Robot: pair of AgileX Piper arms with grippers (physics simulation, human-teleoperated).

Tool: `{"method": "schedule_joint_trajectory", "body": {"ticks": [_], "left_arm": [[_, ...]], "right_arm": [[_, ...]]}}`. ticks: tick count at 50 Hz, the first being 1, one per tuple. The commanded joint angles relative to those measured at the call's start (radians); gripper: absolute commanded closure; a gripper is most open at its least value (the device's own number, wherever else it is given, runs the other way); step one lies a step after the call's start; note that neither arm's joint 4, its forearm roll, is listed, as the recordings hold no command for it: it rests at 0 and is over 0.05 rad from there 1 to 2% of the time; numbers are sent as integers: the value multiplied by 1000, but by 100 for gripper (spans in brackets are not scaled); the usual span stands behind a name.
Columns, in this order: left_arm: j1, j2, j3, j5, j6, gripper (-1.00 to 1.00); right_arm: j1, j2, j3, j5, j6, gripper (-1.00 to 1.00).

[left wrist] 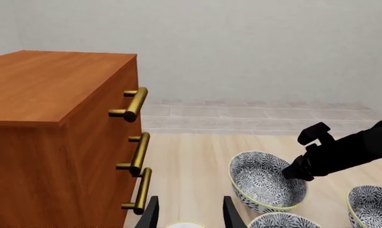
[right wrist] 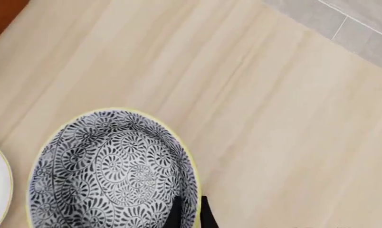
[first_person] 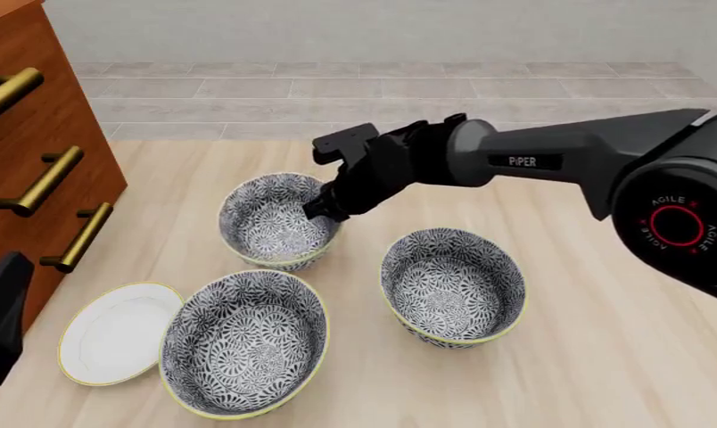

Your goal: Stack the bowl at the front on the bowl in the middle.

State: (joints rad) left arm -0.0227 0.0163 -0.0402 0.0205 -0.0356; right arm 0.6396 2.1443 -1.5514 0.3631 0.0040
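Observation:
Three patterned bowls with yellow rims show in the front view. My right gripper (first_person: 317, 209) is shut on the right rim of the far left one, the bowl at the back (first_person: 273, 223), one finger inside and one outside. The right wrist view shows that bowl (right wrist: 109, 171) close up with the gripper (right wrist: 189, 216) pinching its rim. The bowl in the middle (first_person: 454, 285) stands apart to the right, empty. In the left wrist view the right gripper (left wrist: 299, 171) holds the bowl at the back (left wrist: 267, 183), with the bowl in the middle (left wrist: 371, 206) nearer. My left gripper (left wrist: 191, 216) is open and holds nothing.
A wider-looking bowl (first_person: 245, 343) of the same pattern sits nearest, with a flat white plate (first_person: 115, 334) touching its left side. A wooden dresser (first_person: 37, 152) with brass handles stands along the left. The left arm (first_person: 2, 312) shows at the left edge.

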Motion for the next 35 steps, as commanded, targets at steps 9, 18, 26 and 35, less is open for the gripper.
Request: {"method": "schedule_joint_trajectory", "body": {"ticks": [9, 18, 26, 35], "left_arm": [[-1, -15, 5, 12, -1, -100], [-2, -13, 5, 11, 0, -100], [-2, -8, 5, 9, -3, -100], [-5, 1, 6, 0, -1, -100]], "right_arm": [[-32, -51, 11, 19, 28, 100], [-35, -92, -1, 27, 51, 100], [-51, -108, -3, 22, 37, 100], [-74, -132, -14, 30, 19, 100]]}}
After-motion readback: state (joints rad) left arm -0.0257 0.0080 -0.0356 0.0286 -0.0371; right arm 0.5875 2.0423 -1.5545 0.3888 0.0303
